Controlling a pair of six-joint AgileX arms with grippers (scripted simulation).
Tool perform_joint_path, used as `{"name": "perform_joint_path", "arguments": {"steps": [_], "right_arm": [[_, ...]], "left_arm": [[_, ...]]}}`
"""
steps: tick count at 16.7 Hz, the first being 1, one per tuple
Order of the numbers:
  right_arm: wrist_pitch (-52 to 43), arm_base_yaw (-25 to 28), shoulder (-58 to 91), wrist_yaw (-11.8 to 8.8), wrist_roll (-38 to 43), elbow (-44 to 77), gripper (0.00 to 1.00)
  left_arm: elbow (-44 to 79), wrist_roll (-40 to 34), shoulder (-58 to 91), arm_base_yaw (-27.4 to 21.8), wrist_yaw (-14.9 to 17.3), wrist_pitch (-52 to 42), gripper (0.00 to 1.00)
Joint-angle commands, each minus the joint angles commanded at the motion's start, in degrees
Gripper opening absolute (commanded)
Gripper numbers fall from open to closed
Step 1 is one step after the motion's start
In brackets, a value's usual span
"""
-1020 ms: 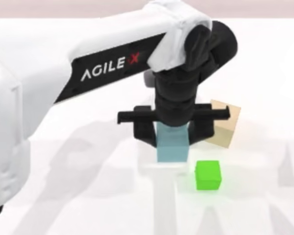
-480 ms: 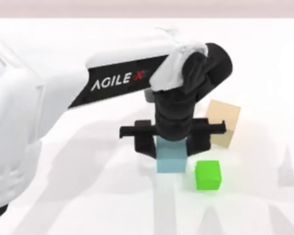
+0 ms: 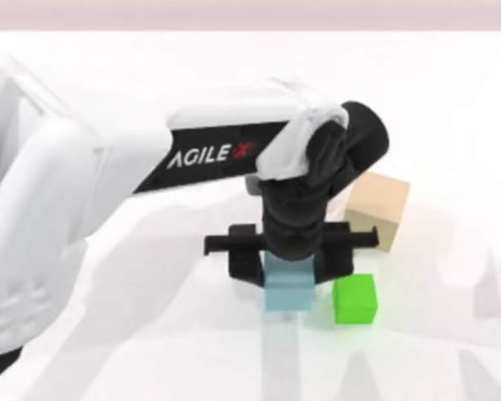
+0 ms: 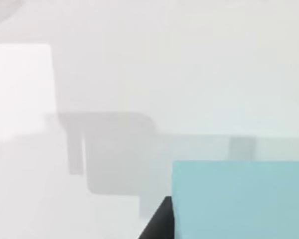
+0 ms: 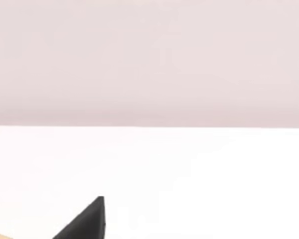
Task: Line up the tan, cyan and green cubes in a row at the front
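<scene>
Left pincer [image 3: 289, 266] closing around the cyan cube [image 3: 288, 291], one dark finger pressing each opposite side face, roughly mid-desk toward the front. Cube showing large in the left wrist view [image 4: 239, 199], appearing lifted just clear of the white desk [image 3: 150, 351], though hard telling. Green cube [image 3: 355, 300] sitting just beside the cyan one on its right, apart by a thin gap; tan cube [image 3: 378, 209] resting behind and to the right, turned at a slight angle, not yet in line. Right arm parked out of the top view; only a dark finger tip [image 5: 84, 221] peeking into its wrist view, so cannot tell how wide that pincer stands.

Judging by looks: rigid, light, matte blocks, not likely slipping or crushing. Flat parallel faces offering the best hold, centred and squarely across. Watching the green neighbour when setting down — easily nudged by the near finger.
</scene>
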Motion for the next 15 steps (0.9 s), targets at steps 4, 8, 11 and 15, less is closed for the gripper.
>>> {"name": "perform_joint_path", "arguments": {"steps": [4,8,11,15], "right_arm": [[0.0,0.0,0.0,0.0,0.0,0.0,1.0],[0.0,0.0,0.0,0.0,0.0,0.0,1.0],[0.0,0.0,0.0,0.0,0.0,0.0,1.0],[0.0,0.0,0.0,0.0,0.0,0.0,1.0]], "left_arm": [[0.0,0.0,0.0,0.0,0.0,0.0,0.38],[0.0,0.0,0.0,0.0,0.0,0.0,0.68],[0.0,0.0,0.0,0.0,0.0,0.0,0.9],[0.0,0.0,0.0,0.0,0.0,0.0,1.0]]}}
